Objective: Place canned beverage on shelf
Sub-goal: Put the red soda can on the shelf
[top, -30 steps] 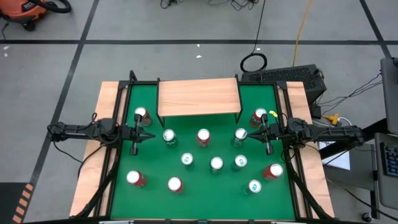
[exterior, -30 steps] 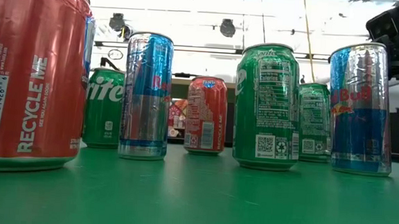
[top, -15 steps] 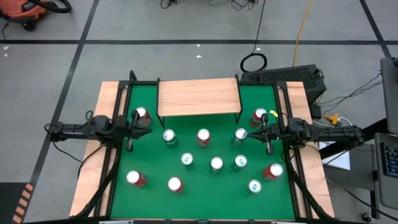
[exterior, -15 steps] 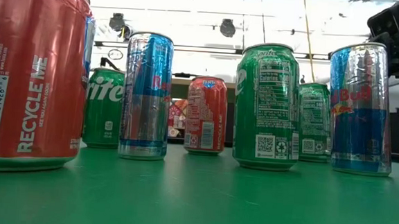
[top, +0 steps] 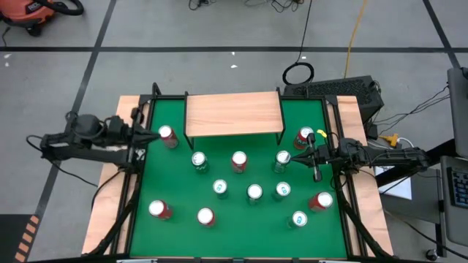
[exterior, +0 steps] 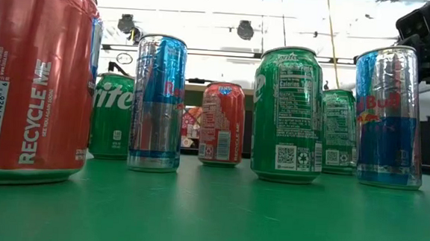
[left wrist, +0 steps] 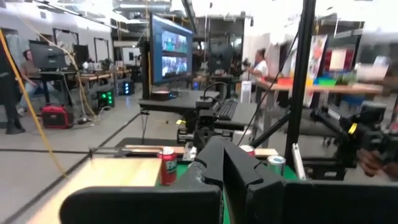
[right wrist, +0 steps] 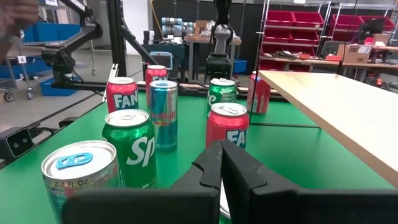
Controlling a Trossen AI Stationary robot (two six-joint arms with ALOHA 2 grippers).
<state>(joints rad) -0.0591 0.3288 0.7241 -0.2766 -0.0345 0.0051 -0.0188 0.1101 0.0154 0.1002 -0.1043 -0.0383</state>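
Up close, cans [exterior: 289,114] read Sprite, Red Bull, "RECYCLE ME" (Fanta behind) — both pincers [top: 316,175] pressed together.

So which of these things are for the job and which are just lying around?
For the job:
- shelf
- cans on the green table
- left end effector, right end effector, both shut

Lying about:
- orange vacuum
- cable coil

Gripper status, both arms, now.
Left gripper: shut, holding nothing, at the table's left edge near a red can.
Right gripper: shut, holding nothing, at the right edge.
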